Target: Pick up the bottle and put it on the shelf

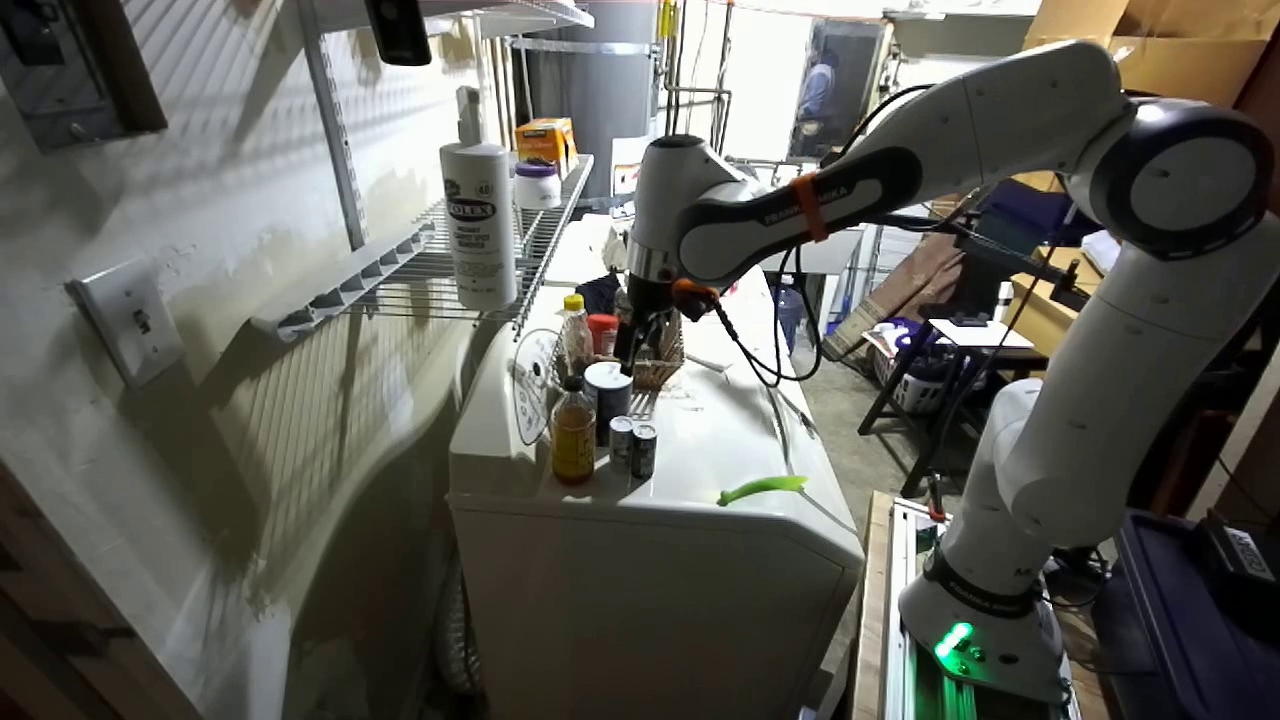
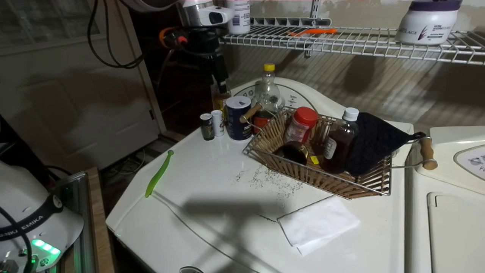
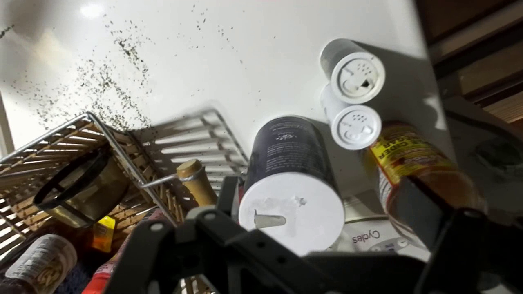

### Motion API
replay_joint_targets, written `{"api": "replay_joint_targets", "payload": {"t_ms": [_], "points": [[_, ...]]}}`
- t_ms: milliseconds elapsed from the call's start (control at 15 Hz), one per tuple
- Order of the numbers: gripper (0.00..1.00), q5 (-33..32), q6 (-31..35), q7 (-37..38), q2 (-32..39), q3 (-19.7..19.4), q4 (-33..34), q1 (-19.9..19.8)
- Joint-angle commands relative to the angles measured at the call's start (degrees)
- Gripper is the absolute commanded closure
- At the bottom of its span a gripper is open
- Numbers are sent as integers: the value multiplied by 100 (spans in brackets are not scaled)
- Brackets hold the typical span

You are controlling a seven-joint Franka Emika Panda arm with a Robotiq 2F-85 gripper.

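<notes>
Light switch (image 1: 135,325): on the white wall (image 1: 60,220), closest to the camera in an exterior view
Green piece (image 1: 762,488): slim and slightly curved, lying near the close edge of the white appliance (image 1: 650,590)
Amber bottle (image 1: 573,445): upright on the appliance near that same edge, CIDER legible on its label in the wrist view; several bottles are in sight, and which one the task means cannot be told
Shakers (image 1: 644,452): two, one dark, one pale, upright just beside the amber bottle
Canister (image 2: 239,123): dark blue with a white lid, upright behind the shakers and next to the amber bottle
Gripper (image 3: 325,195): fingers spread apart, pointing down above the canister and amber bottle; the canister's lid shows between them in the wrist view; whether they touch anything cannot be told
Yellow-capped bottle (image 1: 577,340): clear, upright, beside the basket (image 2: 326,184)
Basket: slatted, holding a red-lidded jar (image 2: 304,119), a white-capped bottle (image 2: 341,146) and a black cloth (image 2: 373,140); dark specks (image 2: 271,180) scattered beside it
Shelf (image 2: 341,44): white wire rack along the wall, above the appliance's back, with a white bottle (image 1: 480,225) at its near end, an orange tool (image 2: 314,32), then a purple-lidded jar (image 1: 537,190) and an orange box (image 1: 547,140)
Tank (image 1: 605,105): grey, upright, beyond the shelf's far end
</notes>
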Motion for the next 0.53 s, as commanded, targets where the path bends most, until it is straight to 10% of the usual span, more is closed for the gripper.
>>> {"api": "replay_joint_targets", "payload": {"t_ms": [0,467], "points": [[0,-210,495,90,423,-92,53,-95],[0,-117,1014,395,807,-158,67,-61]]}}
